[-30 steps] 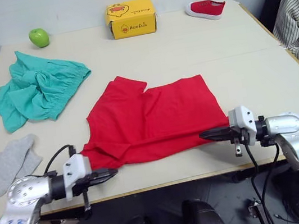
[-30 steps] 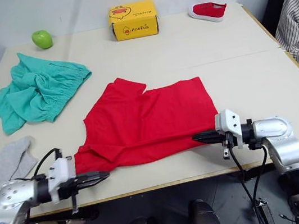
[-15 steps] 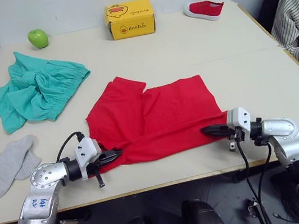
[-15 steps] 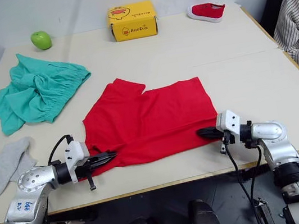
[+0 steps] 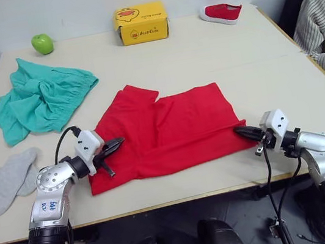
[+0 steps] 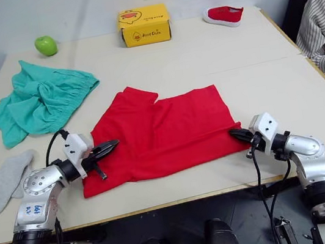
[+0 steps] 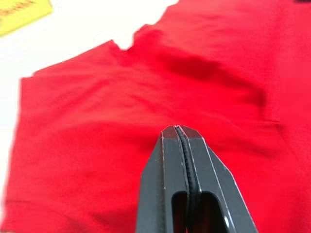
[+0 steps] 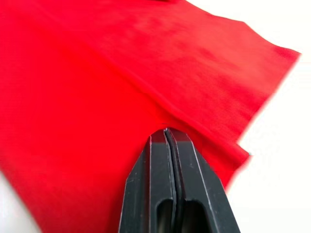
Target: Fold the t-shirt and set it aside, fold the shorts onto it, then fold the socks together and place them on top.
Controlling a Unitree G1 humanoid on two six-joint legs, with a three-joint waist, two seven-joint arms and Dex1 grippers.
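Item: red t-shirt [image 5: 167,130], flat on table [image 5: 263,56], between our pincers. Left pincer [image 5: 115,145] closed, empty, over its left edge; right pincer [image 5: 243,132] closed at its right corner. We should pinch both layers evenly before folding.

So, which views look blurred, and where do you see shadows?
Left wrist view: the t-shirt is soft and smeared, while the left gripper is crisp. Right wrist view: similar blur toward the cloth's edges. Eye views: sharp, even light, faint shadows under the yellow box.
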